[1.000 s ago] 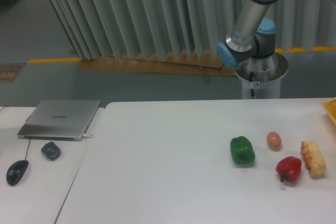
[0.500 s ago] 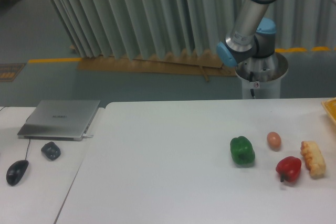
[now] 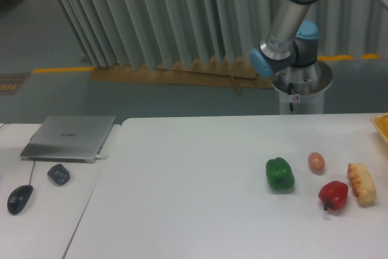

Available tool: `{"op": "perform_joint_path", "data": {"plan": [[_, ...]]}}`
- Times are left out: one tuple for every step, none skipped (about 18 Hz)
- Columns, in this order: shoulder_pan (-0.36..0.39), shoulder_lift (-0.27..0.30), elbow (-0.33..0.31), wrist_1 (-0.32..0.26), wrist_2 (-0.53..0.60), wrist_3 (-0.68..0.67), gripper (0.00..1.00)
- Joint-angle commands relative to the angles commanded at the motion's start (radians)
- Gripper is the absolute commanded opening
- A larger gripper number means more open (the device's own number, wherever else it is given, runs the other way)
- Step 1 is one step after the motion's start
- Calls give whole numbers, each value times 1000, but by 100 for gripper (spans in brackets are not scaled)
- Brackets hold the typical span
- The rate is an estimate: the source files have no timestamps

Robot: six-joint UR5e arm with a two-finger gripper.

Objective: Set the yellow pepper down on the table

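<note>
on the white table (image 3: 194,174), right side, a green pepper (image 3: 279,173) lies with a brown egg (image 3: 316,162) just beside it to the right. a red pepper (image 3: 333,196) sits nearer the camera, next to a pale yellow lumpy corn-like item (image 3: 361,183). a yellow-orange thing (image 3: 382,127) pokes in at the right edge, cut off, cannot tell what it is. yellow pepper not visible anywhere. robot arm (image 3: 291,22) stands behind the table's far edge, its upper part running out of frame; claw out of view, so cannot tell if apart or together. left, on a separate white desk (image 3: 36,210): closed laptop (image 3: 70,137), black mouse (image 3: 19,199), small dark object (image 3: 59,174).
</note>
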Motion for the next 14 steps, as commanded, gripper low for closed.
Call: {"op": "perform_joint_path", "data": {"plan": [[0,0,2,-3,0,0,72],[0,0,5,-5,0,-2,65],[2,0,8,-5,0,-2,56],[5,0,9,-5,0,-2,48],[6,0,15,-5,0,0,48],[8,2,18,-6,0,-2,48],[9,5,21,-6,0,-3,48],[12,9,25,-9,-11,-5,48],[23,14,25,-17,-15,-11,48],[34,21,25,-21,-35,-20,48],[46,31,25,-40,-66,-26,48],[66,43,26,-61,-98,-28,48],[80,54,25,-78,-127,-35,48],[83,67,25,-96,-153,-57,48]]}}
